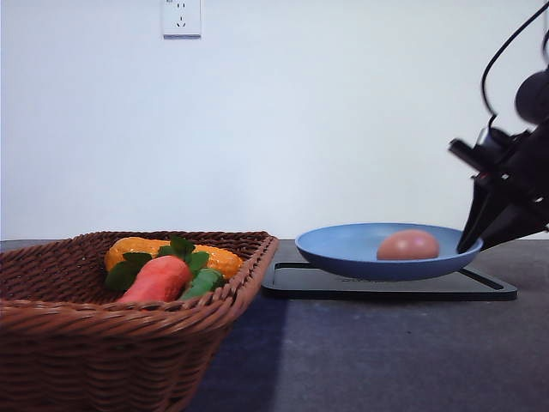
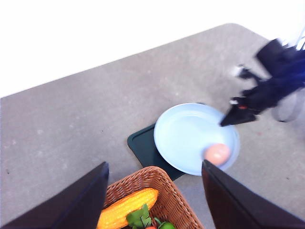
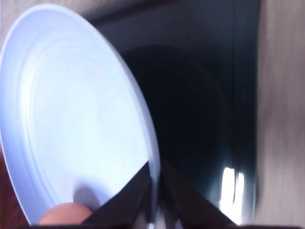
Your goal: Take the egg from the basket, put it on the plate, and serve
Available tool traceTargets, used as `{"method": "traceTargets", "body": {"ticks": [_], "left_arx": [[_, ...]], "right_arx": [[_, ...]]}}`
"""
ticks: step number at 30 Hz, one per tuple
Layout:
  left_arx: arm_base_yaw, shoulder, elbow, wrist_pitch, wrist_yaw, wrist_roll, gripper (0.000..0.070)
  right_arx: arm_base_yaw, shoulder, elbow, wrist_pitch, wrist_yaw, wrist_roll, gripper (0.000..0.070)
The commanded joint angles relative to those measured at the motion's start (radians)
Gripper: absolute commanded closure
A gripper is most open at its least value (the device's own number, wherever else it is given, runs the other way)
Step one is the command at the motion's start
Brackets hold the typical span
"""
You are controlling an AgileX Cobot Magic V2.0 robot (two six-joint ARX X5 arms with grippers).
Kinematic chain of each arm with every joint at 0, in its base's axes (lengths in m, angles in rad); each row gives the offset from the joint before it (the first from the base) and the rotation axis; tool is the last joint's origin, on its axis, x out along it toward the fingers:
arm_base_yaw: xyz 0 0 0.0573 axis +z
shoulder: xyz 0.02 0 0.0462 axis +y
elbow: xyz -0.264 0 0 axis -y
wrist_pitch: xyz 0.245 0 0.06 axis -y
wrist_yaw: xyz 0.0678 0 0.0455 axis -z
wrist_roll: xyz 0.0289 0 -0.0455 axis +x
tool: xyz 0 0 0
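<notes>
The pinkish-brown egg (image 1: 408, 245) (image 2: 217, 154) (image 3: 64, 213) lies inside the light blue plate (image 1: 343, 245) (image 2: 186, 138) (image 3: 71, 109), towards its right side. My right gripper (image 1: 470, 245) (image 2: 224, 124) (image 3: 155, 186) is shut on the plate's right rim, one finger above it and one below. The plate sits low over a black tray (image 1: 386, 283); I cannot tell whether it touches it. The wicker basket (image 1: 129, 318) (image 2: 164, 191) stands at the front left. My left gripper (image 2: 154, 163) hangs open high above the basket, holding nothing.
In the basket lie a carrot (image 1: 159, 279) with green leaves, a yellow corn cob (image 1: 214, 256) (image 2: 126, 207) and a green vegetable (image 1: 204, 281). The black tray (image 2: 143, 145) (image 3: 205, 95) rests on the grey table right of the basket. A white wall stands behind.
</notes>
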Motion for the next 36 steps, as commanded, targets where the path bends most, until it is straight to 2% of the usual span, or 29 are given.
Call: {"method": "traceTargets", "body": {"ticks": [1,9,14,17,24,31,33,36], "left_arx": [[-0.006,0.0,0.023,-0.001,-0.008,0.008,0.0306],[-0.006,-0.011,0.023,-0.031,-0.008,0.004,0.0307],[-0.006,-0.011,0.023,-0.02,-0.008,0.001,0.0307],[-0.006,-0.011,0.023,-0.02,-0.008,0.001,0.0307],[-0.006,-0.004,0.023,-0.013,-0.007,0.002,0.0307],[-0.006,0.044,0.023,0.029,-0.007,0.009,0.0314],[-0.005,0.067,0.023,0.044,-0.008,0.013,0.036],[0.0,0.111,0.023,0.063,-0.016,0.058,0.0523]], "right_arx": [[-0.001,0.049,0.047,0.003,-0.011,-0.004,0.07],[-0.001,0.124,0.103,0.004,-0.01,-0.005,0.0686],[-0.001,0.124,0.103,0.008,0.001,-0.005,0.051],[-0.001,0.124,0.103,0.012,0.019,-0.005,0.0475],[-0.02,0.107,0.136,0.004,0.016,-0.005,0.0475],[-0.06,-0.025,0.147,-0.049,0.016,-0.007,0.0491],[-0.061,-0.077,0.147,-0.09,0.016,-0.015,0.0524],[-0.05,-0.164,0.145,-0.145,0.017,-0.045,0.0628]]}}
